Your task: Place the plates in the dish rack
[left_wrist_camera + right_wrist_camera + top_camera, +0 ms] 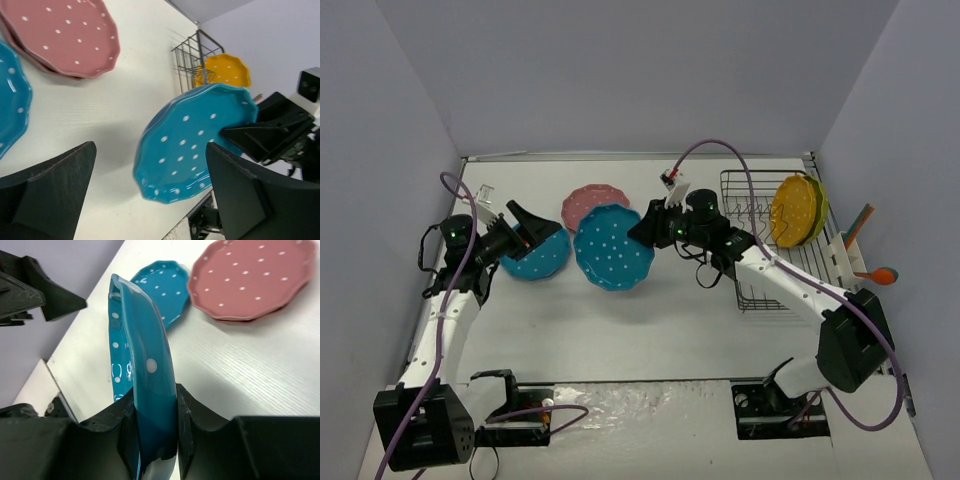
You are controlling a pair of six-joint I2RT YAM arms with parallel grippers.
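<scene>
A blue dotted plate [613, 250] is lifted and tilted in mid-table, and my right gripper [647, 231] is shut on its right rim. The right wrist view shows that plate [145, 360] edge-on, clamped between the right gripper [156, 422] fingers. My left gripper [536, 233] stands open just left of it, above a second blue plate [534, 260] lying flat. In the left wrist view the held plate [192, 145] hangs beyond the left gripper [150, 192], touching neither finger. Pink plates [592, 203] lie stacked behind. The black dish rack [760, 285] at right holds a yellow plate [793, 211] and a green one [818, 200].
Utensils with coloured handles [876, 273] sit in a white holder on the rack's right side. Grey walls close in the table on the left, back and right. Cables loop from both arms.
</scene>
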